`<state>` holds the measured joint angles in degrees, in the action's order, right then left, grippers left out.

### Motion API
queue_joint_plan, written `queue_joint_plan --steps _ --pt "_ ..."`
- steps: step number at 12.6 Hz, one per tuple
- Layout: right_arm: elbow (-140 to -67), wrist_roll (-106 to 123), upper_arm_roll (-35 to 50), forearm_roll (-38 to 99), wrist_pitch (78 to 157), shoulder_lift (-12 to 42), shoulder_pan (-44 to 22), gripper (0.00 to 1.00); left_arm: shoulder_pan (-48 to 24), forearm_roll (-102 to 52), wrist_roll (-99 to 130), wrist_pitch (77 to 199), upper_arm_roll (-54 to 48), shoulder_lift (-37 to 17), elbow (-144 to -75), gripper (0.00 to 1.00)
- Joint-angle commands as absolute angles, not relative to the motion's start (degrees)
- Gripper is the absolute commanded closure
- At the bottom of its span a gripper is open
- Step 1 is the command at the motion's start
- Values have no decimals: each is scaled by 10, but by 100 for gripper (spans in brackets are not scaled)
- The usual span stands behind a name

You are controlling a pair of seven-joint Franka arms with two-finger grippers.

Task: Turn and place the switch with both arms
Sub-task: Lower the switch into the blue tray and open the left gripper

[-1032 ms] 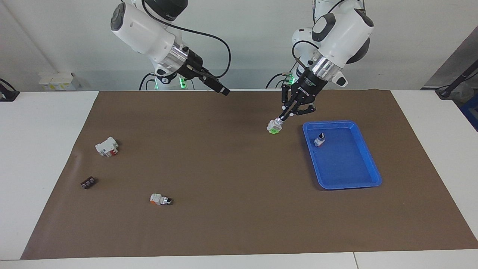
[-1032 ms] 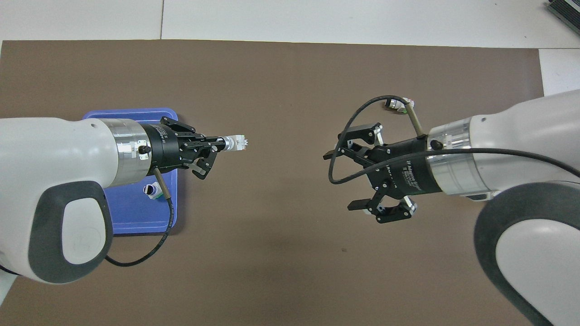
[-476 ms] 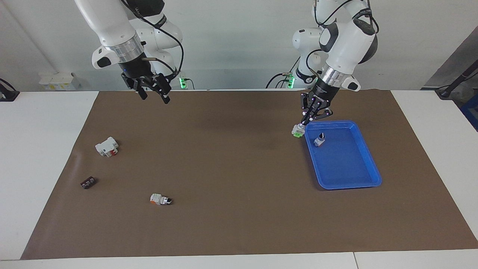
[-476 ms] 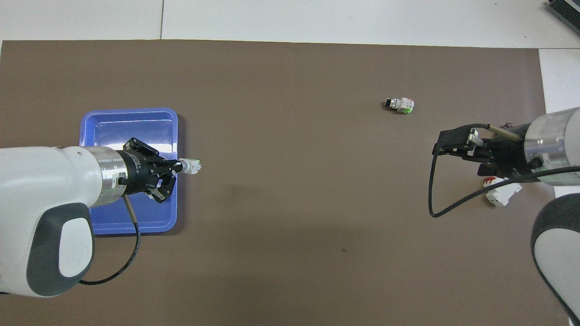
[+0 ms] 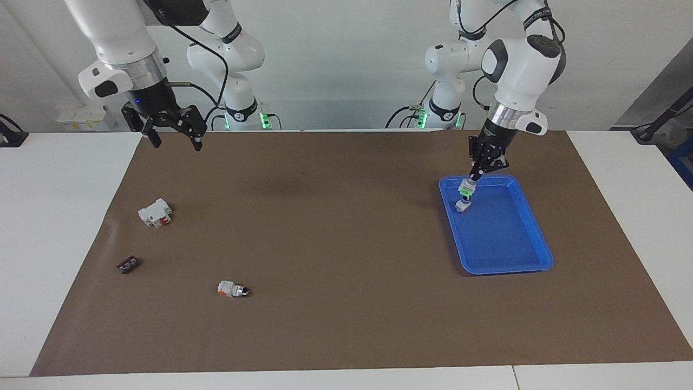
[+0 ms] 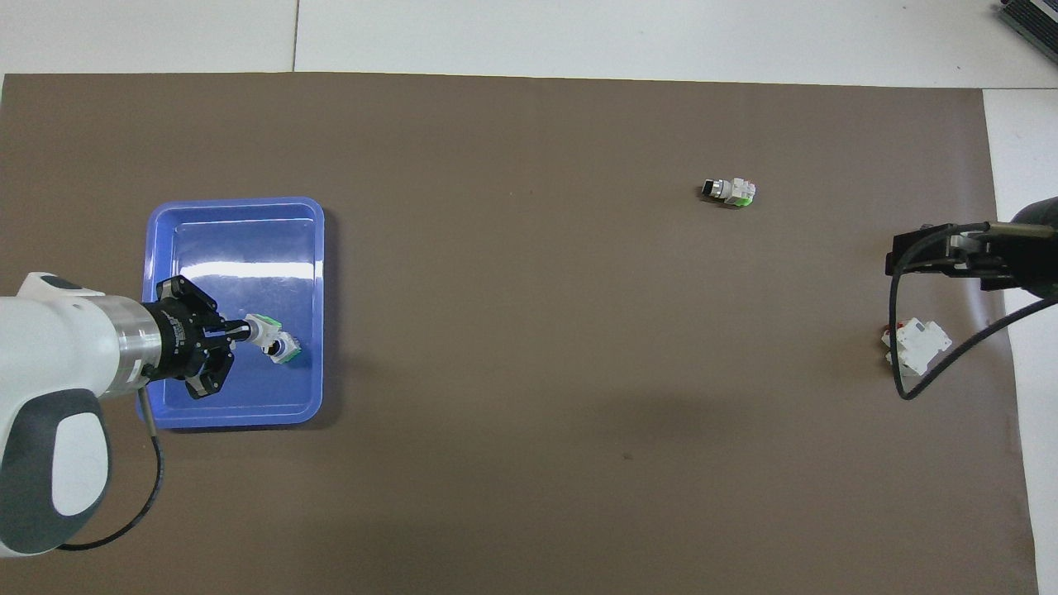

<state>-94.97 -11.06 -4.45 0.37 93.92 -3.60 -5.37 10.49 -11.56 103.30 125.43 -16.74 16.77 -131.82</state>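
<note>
Brown mat covers most of the table, centre of frame. Blue tray sits right of centre in the facing view, toward the left arm's end. Left arm comes down from the upper right; left gripper is clamped on the switch, fingertips pinching its knob end, green block pointing down. Switch hangs upright over the tray's robot-side part, directly above a second switch already lying in the tray; cannot tell if they touch. Long axis near vertical, slightly tilted along the gripper. Likely next: lower and release, probably needs a small sidestep off the lying switch. Right arm waits at upper left, right gripper spread open, empty, above the mat's corner. Small strays lower left: white breaker, black piece, orange-ended switch.
</note>
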Motion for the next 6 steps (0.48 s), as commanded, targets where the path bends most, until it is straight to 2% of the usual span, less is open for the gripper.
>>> queue_joint_plan --steps 1,6 --pt "-948 -97 2 -1 923 -32 11 0 130 -97 958 1250 -171 189 -1356 100" --pt "-949 -98 15 -2 928 -34 17 0 154 -71 961 1306 -166 120 -1372 100"
